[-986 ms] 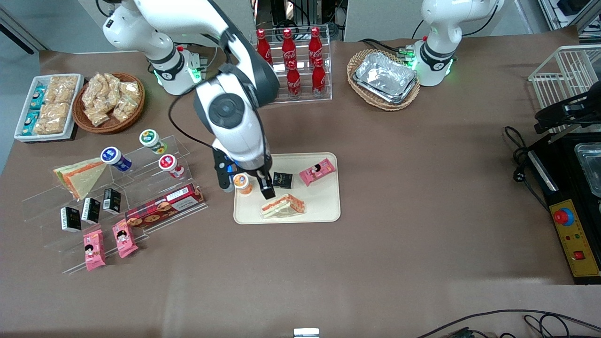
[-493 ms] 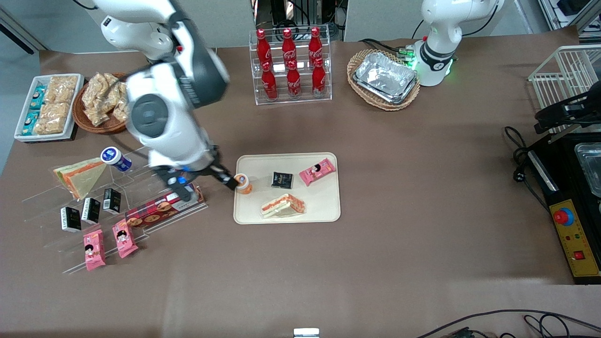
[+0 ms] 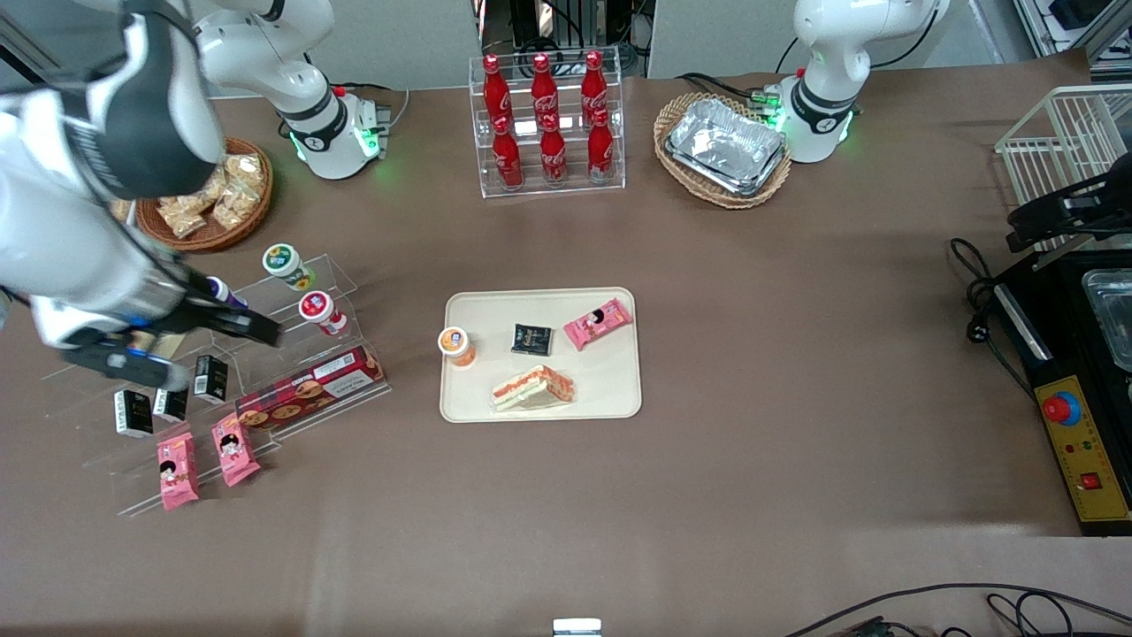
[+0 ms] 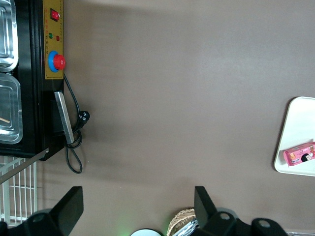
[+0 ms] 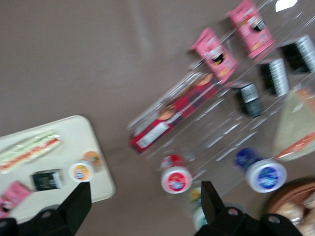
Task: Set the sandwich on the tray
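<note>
Open and empty, the jaws of the gripper (image 3: 212, 349) hang over the clear display steps (image 3: 292, 372) toward the working arm's end of the table, well apart from the tray (image 3: 619, 389). In the wrist view both fingers (image 5: 74, 206) stand spread with nothing between them, above a red-lidded cup (image 5: 176, 178) and a blue-lidded cup (image 5: 266, 174). The sandwich (image 3: 532, 388) lies flat on the tray, in the part nearer the front camera. On the same tray: an orange-lidded cup (image 3: 456, 345), a black packet (image 3: 531, 339) and a pink packet (image 3: 599, 323), all farther from the camera than the sandwich. A red biscuit box (image 3: 309, 387) lies on the steps near the gripper.
</note>
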You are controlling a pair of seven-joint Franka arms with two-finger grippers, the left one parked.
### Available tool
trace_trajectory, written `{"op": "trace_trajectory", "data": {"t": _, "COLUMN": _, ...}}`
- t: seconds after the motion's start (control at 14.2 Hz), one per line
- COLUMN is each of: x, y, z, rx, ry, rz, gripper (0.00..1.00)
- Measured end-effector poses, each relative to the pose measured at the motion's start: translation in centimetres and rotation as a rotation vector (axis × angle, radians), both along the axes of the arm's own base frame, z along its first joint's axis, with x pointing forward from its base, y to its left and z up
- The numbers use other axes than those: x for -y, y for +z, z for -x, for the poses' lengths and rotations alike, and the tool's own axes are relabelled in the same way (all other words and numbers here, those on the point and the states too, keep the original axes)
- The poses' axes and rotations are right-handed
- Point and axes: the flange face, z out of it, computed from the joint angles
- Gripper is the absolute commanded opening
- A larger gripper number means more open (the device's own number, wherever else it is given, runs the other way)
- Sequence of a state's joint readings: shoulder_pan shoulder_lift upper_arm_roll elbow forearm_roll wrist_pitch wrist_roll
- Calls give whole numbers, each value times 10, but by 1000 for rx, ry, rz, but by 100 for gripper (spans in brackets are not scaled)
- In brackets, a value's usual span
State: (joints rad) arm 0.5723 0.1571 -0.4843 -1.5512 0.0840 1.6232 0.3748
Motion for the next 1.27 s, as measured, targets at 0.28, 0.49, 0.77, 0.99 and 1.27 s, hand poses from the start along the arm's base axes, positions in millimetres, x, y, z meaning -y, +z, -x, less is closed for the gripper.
{"op": "trace_trajectory", "data": {"t": 0.28, "x": 88, "y": 24, "z": 32, "rx": 23, "ry": 153, "rz": -9, "gripper": 99}}
{"op": "trace_trajectory", "data": {"t": 0.49, "x": 120, "y": 32, "z": 66, "rx": 21, "ry": 177, "rz": -6, "gripper": 99}}
{"op": "trace_trajectory", "data": {"t": 0.77, "x": 119, "y": 39, "z": 101, "rx": -6, "ry": 206, "rz": 37, "gripper": 99}}
{"op": "trace_trajectory", "data": {"t": 0.99, "x": 123, "y": 53, "z": 109, "rx": 10, "ry": 187, "rz": 59, "gripper": 99}}
{"op": "trace_trajectory", "data": {"t": 1.27, "x": 115, "y": 45, "z": 103, "rx": -4, "ry": 196, "rz": 71, "gripper": 99}}
